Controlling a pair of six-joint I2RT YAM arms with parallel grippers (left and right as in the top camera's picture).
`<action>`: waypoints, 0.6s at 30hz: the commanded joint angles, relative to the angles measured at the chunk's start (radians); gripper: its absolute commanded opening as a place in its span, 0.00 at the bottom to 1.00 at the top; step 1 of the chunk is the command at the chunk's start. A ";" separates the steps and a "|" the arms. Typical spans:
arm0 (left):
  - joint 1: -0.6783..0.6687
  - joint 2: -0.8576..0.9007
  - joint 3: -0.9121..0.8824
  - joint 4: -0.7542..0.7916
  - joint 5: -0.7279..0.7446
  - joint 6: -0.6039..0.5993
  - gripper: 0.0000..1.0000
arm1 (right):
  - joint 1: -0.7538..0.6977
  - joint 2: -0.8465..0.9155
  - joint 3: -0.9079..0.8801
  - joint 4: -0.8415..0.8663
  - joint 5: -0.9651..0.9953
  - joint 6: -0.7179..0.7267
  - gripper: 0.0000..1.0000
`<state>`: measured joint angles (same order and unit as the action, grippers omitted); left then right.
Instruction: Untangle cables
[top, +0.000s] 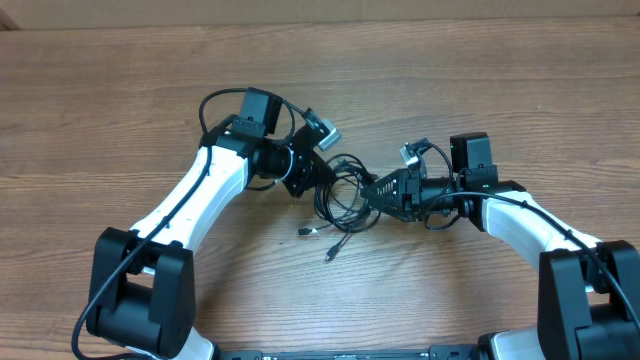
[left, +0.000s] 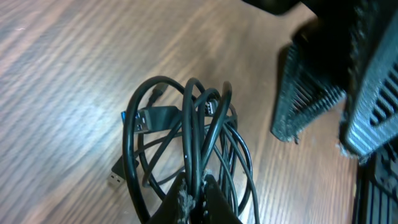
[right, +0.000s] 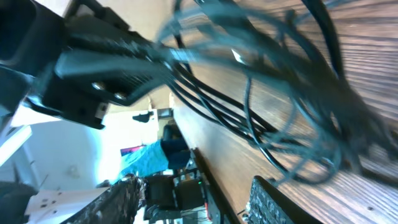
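The left hand (left: 194, 202) is clenched on the cables (left: 186, 134). Its two dark fingertips are pressed together at the bottom of the left wrist view, with a few glossy black strands pinched between them. From that pinch the cords fan out in thin, round, smooth loops that cross over one another. How many separate cords make up the bundle cannot be counted.

Two plugs show among the loops. One is a flat silver USB plug (left: 115, 178) at the outer edge. The other is a black moulded plug (left: 149, 118) with a spot of blue beside it.

Just beside the tangle is the right hand (top: 370, 190). Its two black ribbed fingers (left: 305, 102) stand apart, released. The blurred right wrist view does not show whether any strand lies between them.

From overhead, the tangle sits between the two hands near the middle of the table (top: 480, 80), a wood-grain surface in light brown. Two loose cable ends (top: 305, 230) trail out of it on the side nearer the arm bases.
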<state>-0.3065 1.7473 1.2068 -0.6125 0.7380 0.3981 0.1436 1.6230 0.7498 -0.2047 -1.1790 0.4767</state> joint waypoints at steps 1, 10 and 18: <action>0.021 -0.020 0.023 0.028 -0.043 -0.135 0.04 | -0.008 -0.026 0.029 -0.049 0.143 -0.015 0.56; 0.026 -0.020 0.023 0.036 -0.042 -0.135 0.04 | 0.006 -0.026 0.202 -0.370 0.558 -0.141 0.60; 0.025 -0.019 0.023 0.037 -0.010 -0.106 0.04 | 0.165 -0.026 0.200 -0.385 0.961 -0.142 0.58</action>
<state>-0.2813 1.7473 1.2068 -0.5797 0.6987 0.2867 0.2459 1.6184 0.9367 -0.5877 -0.4644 0.3527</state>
